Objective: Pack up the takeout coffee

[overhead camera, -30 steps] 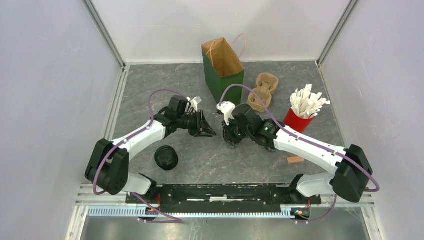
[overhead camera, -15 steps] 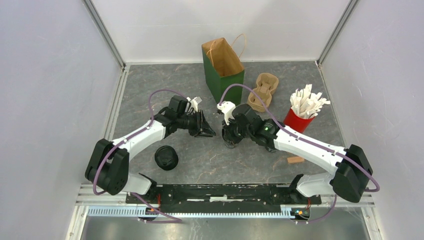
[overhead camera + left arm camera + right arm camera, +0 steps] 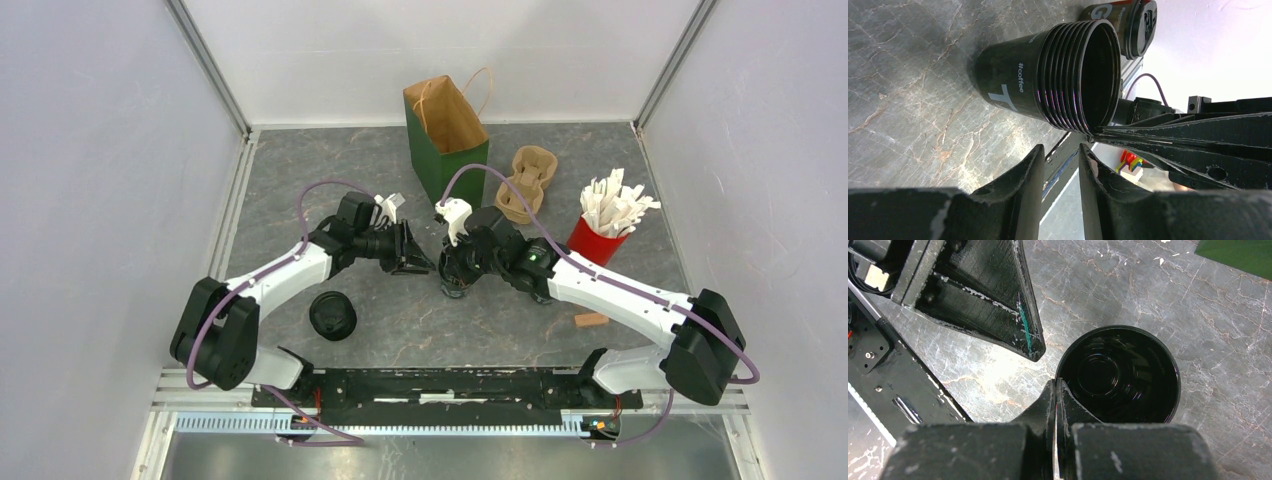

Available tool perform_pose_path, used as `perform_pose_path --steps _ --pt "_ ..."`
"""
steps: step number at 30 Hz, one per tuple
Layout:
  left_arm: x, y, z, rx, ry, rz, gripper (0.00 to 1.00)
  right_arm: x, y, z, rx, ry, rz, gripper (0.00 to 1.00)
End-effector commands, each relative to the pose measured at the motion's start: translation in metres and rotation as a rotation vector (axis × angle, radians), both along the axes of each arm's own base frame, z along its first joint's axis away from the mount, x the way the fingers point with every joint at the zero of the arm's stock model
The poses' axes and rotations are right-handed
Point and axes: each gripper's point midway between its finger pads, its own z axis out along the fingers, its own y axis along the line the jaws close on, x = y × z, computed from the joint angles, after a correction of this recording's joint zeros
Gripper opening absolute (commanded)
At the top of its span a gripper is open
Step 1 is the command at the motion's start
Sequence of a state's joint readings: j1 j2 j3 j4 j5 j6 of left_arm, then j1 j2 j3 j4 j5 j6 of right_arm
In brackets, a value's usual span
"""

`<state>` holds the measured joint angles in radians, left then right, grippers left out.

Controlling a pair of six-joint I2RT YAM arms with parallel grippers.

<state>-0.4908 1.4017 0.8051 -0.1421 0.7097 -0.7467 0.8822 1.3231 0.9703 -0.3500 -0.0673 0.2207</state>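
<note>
A stack of nested black lidless coffee cups [image 3: 1118,375] stands upright on the grey table; it also shows in the left wrist view [image 3: 1013,85] and from above [image 3: 453,284]. My right gripper [image 3: 1055,382] is shut on the stack's rim, one finger inside and one outside. My left gripper [image 3: 1062,150] is narrowly open and empty, its tips just left of the stack and the right fingers [image 3: 1158,135]. From above it is at centre left [image 3: 418,264]. A lidded black cup [image 3: 332,315] stands alone near the left arm; another shows in the left wrist view [image 3: 1128,25].
A green paper bag [image 3: 447,140] stands open at the back centre. A tan pulp carrier [image 3: 527,183] lies to its right. A red cup of white packets [image 3: 598,238] stands at right. A small wooden piece [image 3: 590,320] lies near the right arm.
My right gripper and the cup stack have shifted slightly left and up. My left gripper has edged slightly right toward the stack.
</note>
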Motion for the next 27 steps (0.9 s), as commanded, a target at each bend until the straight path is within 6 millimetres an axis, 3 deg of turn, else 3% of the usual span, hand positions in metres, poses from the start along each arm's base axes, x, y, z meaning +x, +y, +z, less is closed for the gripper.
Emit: perform_pose_path --steps 1,27 --pt "-0.0025 -0.0069 0.0035 -0.051 0.016 -0.008 0.39 0.0046 0.0086 0.0207 0.073 -0.044 -0.011 0.00" --pt "0.0018 -0.0152 0.0003 -0.103 0.049 0.013 0.39 0.0044 0.0099 0.0199 0.077 -0.038 -0.013 0.00"
